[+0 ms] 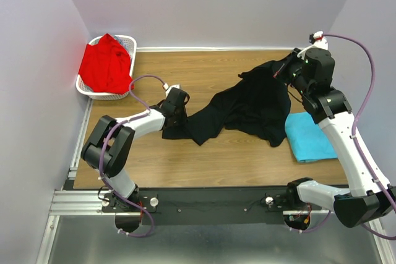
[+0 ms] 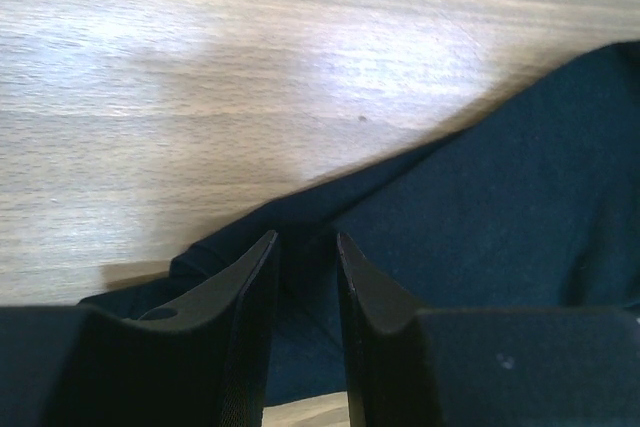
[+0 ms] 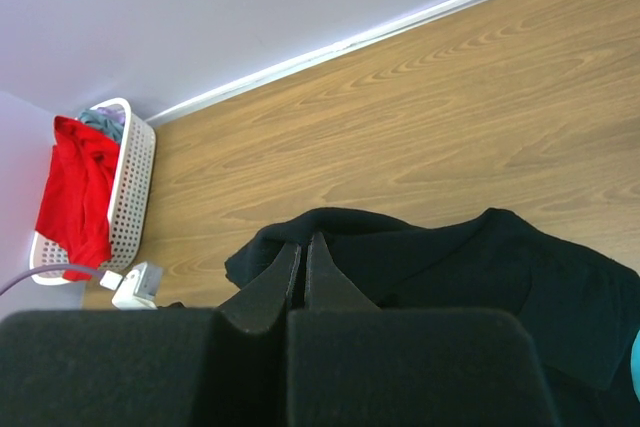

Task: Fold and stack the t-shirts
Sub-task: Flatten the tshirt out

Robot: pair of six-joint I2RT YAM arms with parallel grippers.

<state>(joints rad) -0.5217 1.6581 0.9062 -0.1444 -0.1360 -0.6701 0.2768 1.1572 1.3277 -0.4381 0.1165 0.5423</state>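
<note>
A large black t-shirt (image 1: 247,106) lies crumpled across the middle of the wooden table. My right gripper (image 1: 286,69) is shut on the shirt's far right edge and holds it raised. In the right wrist view the fingertips (image 3: 303,240) pinch a fold of the black cloth (image 3: 480,257). My left gripper (image 1: 175,115) sits low at the shirt's near left end. Its jaws (image 2: 305,235) stand apart, straddling the black cloth (image 2: 500,197) beneath them. A folded turquoise t-shirt (image 1: 309,137) lies flat at the right. The red t-shirt (image 1: 105,66) hangs over the basket.
A white lattice basket (image 1: 127,42) stands in the far left corner, also seen in the right wrist view (image 3: 135,187) with the red cloth (image 3: 75,192) draped over its rim. Walls close the table at the back and both sides. Bare wood (image 1: 185,165) shows near the front.
</note>
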